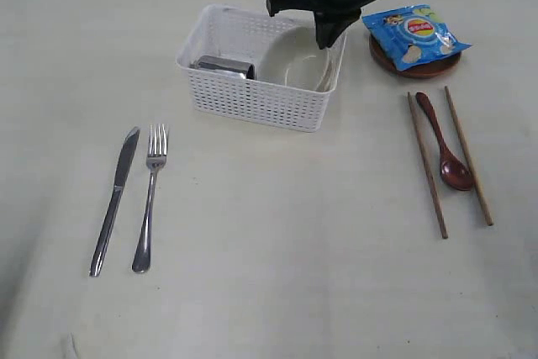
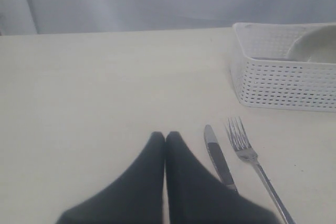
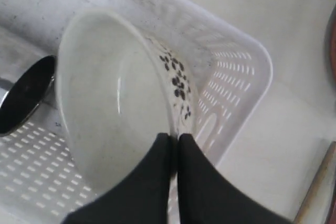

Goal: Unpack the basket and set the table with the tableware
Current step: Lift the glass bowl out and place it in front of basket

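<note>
The white basket [image 1: 252,102] stands at the table's back middle. It holds the white bowl [image 1: 298,60], tilted on edge, and a steel cup [image 1: 224,66] lying beside it. My right gripper [image 3: 174,137] reaches down into the basket [image 3: 236,82] and is shut on the rim of the bowl [image 3: 115,103], one finger inside it and one outside. Next to the bowl lies the cup [image 3: 23,95]. My left gripper [image 2: 166,136] is shut and empty, held well above the table [image 2: 94,87] with the knife [image 2: 218,158] and fork [image 2: 252,158] ahead of it.
The knife [image 1: 113,199] and fork [image 1: 150,199] lie side by side at front left. A wooden spoon [image 1: 444,145] lies between two chopsticks [image 1: 427,166] at right. A blue chip bag [image 1: 414,33] sits on the brown plate [image 1: 416,66] right of the basket.
</note>
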`<act>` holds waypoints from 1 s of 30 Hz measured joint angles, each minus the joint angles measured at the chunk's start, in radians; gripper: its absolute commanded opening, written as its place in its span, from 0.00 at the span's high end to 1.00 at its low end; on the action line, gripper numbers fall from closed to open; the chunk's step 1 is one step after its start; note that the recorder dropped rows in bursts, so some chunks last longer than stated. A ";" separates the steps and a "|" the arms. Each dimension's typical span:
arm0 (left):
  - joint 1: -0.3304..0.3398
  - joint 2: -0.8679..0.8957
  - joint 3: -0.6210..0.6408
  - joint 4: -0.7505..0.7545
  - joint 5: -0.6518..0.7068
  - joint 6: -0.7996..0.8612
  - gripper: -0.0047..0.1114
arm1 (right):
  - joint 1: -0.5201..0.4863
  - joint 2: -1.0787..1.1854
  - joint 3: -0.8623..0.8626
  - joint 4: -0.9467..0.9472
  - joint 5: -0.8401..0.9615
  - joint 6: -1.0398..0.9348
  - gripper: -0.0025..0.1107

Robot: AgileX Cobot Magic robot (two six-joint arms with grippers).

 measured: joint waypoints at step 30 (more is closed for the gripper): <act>0.000 0.000 0.000 0.000 0.000 0.000 0.96 | -0.109 -0.362 -0.001 0.329 0.008 -0.276 0.98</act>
